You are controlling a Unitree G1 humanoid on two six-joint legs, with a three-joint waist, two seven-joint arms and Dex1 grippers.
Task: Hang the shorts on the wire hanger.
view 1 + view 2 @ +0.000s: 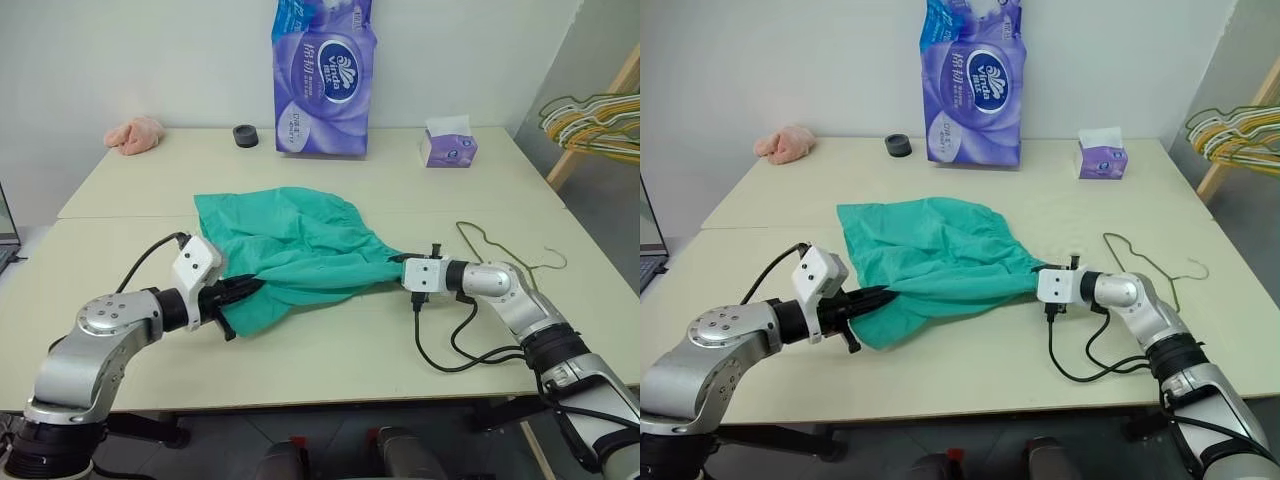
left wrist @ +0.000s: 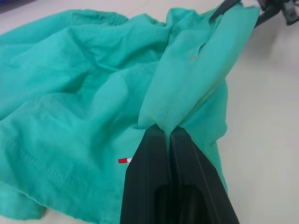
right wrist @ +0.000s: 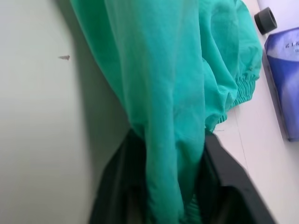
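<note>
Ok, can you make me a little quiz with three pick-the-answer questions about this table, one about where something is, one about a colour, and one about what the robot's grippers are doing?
1. Where does the wire hanger lie?
A. On the table beside the right arm
B. On the purple tissue pack
C. Inside the shorts

2. What colour are the shorts?
A. Pink
B. Teal-green
C. Purple

3. What is the left gripper doing?
A. Hanging open over the table
B. Pinching a fold of the shorts
C. Holding the hanger

Answers: 1 A, the thin wire rests flat on the tabletop, apart from the cloth. 2 B, the fabric is teal-green in every view. 3 B, its black fingers are shut on a fold; the right gripper has cloth between its fingers too.
</note>
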